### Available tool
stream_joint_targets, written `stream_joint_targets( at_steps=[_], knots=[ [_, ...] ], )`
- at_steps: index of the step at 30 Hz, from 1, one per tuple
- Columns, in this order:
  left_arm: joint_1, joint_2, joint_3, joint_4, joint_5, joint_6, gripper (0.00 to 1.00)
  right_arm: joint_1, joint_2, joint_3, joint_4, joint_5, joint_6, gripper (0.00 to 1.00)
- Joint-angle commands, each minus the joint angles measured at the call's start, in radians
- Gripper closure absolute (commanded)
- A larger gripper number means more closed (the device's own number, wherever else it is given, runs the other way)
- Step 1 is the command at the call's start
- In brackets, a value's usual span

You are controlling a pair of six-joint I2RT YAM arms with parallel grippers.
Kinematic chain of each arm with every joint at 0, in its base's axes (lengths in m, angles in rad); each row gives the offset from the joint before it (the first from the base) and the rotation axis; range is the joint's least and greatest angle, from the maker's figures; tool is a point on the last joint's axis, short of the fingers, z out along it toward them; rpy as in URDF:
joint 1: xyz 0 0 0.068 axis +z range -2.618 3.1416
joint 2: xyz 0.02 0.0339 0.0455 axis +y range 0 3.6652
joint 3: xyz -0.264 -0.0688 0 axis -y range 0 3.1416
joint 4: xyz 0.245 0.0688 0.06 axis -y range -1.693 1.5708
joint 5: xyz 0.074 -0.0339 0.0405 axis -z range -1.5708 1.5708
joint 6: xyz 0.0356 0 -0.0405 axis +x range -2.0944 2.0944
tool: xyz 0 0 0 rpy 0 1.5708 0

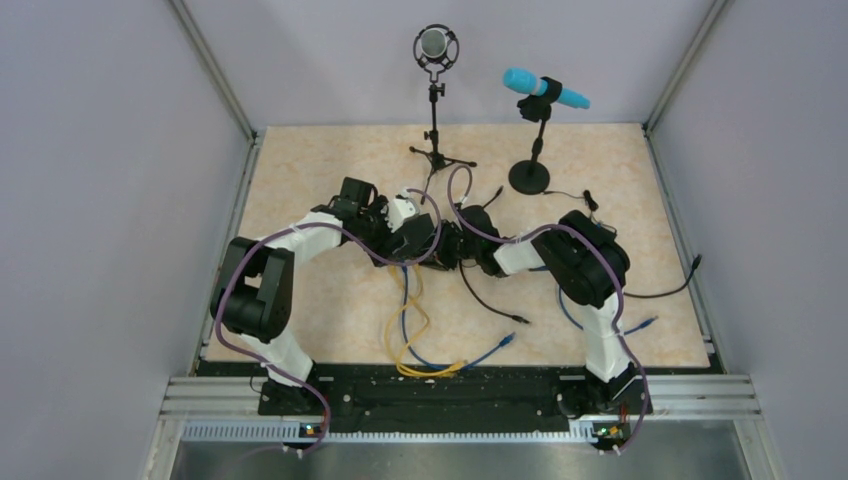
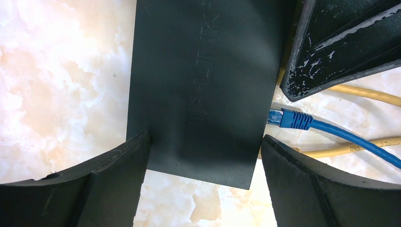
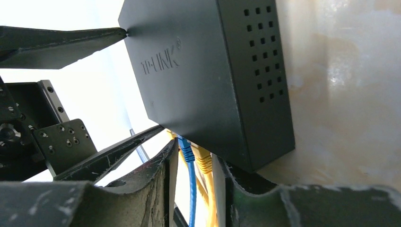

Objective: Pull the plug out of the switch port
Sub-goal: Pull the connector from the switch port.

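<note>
The switch is a flat black TP-LINK box (image 2: 203, 90) (image 3: 203, 71) lying on the marble table. A blue plug (image 2: 292, 119) (image 3: 186, 149) sits in a switch port on its cable edge, with a yellow plug (image 3: 204, 163) beside it. My left gripper (image 2: 205, 137) (image 1: 385, 244) spans most of the box's width, one fingertip over its top and the other at its edge. My right gripper (image 3: 196, 151) (image 1: 472, 247) points at the port edge. Its fingers stand a narrow gap apart on either side of the blue and yellow plugs. I cannot see whether the pads touch either plug.
Blue and yellow cables (image 1: 412, 330) trail from the box toward the near edge. A loose black cable (image 1: 490, 300) lies to their right. A tripod microphone stand (image 1: 436, 150) and a round-based stand (image 1: 529, 178) with a blue microphone rise behind the box.
</note>
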Motion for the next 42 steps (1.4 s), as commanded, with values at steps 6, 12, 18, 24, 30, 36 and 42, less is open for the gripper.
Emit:
stream_joint_targets(
  at_steps=[6, 12, 18, 24, 30, 36, 42],
  knots=[
    [-0.003, 0.014, -0.005, -0.088, 0.000, -0.004, 0.10, -0.001, 0.020, 0.021, -0.008, 0.046, 0.016, 0.68],
    [-0.003, 0.014, -0.007, -0.090, 0.008, 0.001, 0.11, -0.001, 0.026, 0.017, -0.003, 0.054, 0.023, 0.76],
    [-0.003, 0.018, -0.004, -0.094, 0.009, 0.003, 0.11, -0.003, 0.027, 0.011, -0.001, 0.054, 0.022, 0.89],
    [-0.003, 0.022, -0.003, -0.100, 0.013, 0.008, 0.11, -0.004, 0.031, 0.022, -0.002, 0.054, 0.026, 0.64],
    [-0.003, 0.022, -0.002, -0.105, 0.015, 0.010, 0.11, -0.004, 0.041, 0.043, -0.032, 0.059, 0.010, 0.72],
    [-0.003, 0.022, -0.002, -0.107, 0.018, 0.009, 0.12, -0.003, 0.043, 0.029, -0.030, 0.072, -0.007, 0.87],
    [-0.003, 0.020, -0.002, -0.108, 0.016, 0.007, 0.12, -0.004, 0.030, 0.013, -0.018, 0.058, -0.022, 0.92]
  ],
)
